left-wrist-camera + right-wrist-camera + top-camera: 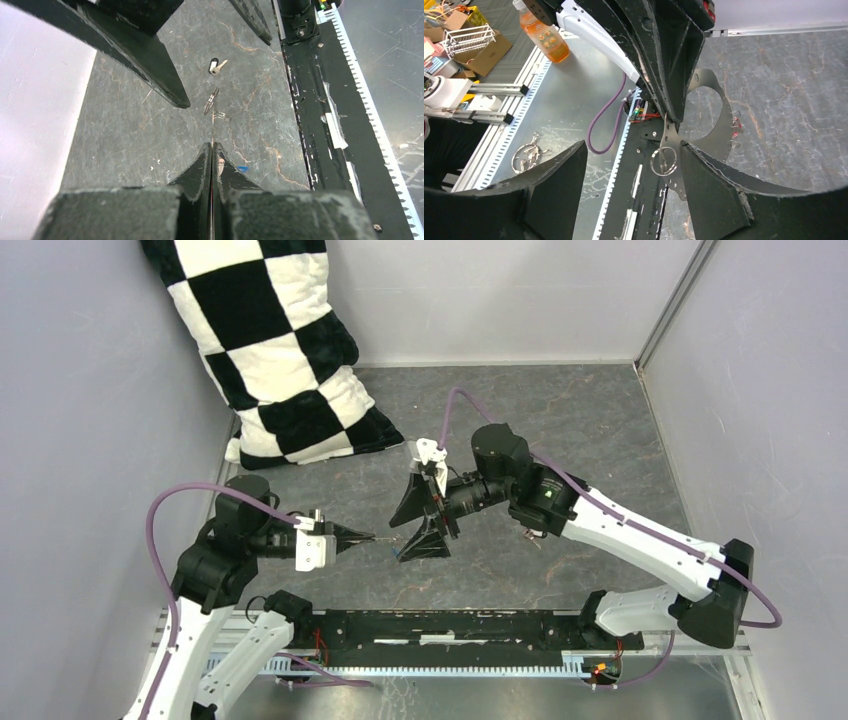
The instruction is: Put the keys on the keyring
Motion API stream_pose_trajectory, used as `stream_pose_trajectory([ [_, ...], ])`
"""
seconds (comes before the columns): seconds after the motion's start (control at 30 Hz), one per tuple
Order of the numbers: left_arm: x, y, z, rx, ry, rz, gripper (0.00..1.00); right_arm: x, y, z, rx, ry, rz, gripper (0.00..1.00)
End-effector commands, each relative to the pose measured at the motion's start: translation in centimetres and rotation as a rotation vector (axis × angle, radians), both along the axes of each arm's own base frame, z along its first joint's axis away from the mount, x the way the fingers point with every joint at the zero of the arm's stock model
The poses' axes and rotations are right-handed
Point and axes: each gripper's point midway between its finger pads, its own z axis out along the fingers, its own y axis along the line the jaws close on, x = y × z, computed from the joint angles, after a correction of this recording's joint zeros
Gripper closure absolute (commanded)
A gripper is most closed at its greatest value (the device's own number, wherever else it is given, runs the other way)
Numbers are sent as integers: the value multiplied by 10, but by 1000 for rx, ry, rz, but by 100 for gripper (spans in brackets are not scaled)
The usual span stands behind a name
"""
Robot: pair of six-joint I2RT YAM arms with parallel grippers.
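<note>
My left gripper is shut on the keyring, a thin grey metal hoop. In the left wrist view the keyring shows edge-on, sticking out past the shut fingertips. A small split ring hangs at its far end. My right gripper is open, and in its wrist view the gripper has its jaws either side of that small ring without touching it. A dark key with white lies on the table beyond. A blue key lies beside my left fingers. A red bit shows through the hoop.
A checkered pillow leans at the back left. The black rail runs along the near edge. Beyond the table are another bunch of rings, an orange bottle and a purple cable.
</note>
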Motion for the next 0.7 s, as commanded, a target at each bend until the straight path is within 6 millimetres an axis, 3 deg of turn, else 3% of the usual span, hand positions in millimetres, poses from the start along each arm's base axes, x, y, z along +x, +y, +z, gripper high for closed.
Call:
stream_pose_trajectory([
  [0.0, -3, 0, 13, -19, -104, -26, 98, -2, 3, -12, -14, -6, 66, 27],
  [0.2, -6, 0, 16, -26, -99, -31, 98, 20, 13, -30, -75, -31, -24, 36],
  [0.43, -7, 0, 17, -29, -98, -32, 98, 3, 13, -17, 10, -8, 78, 47],
  [0.67, -7, 1, 17, -29, -105, -30, 98, -2, 7, -20, 0, -10, 97, 76],
])
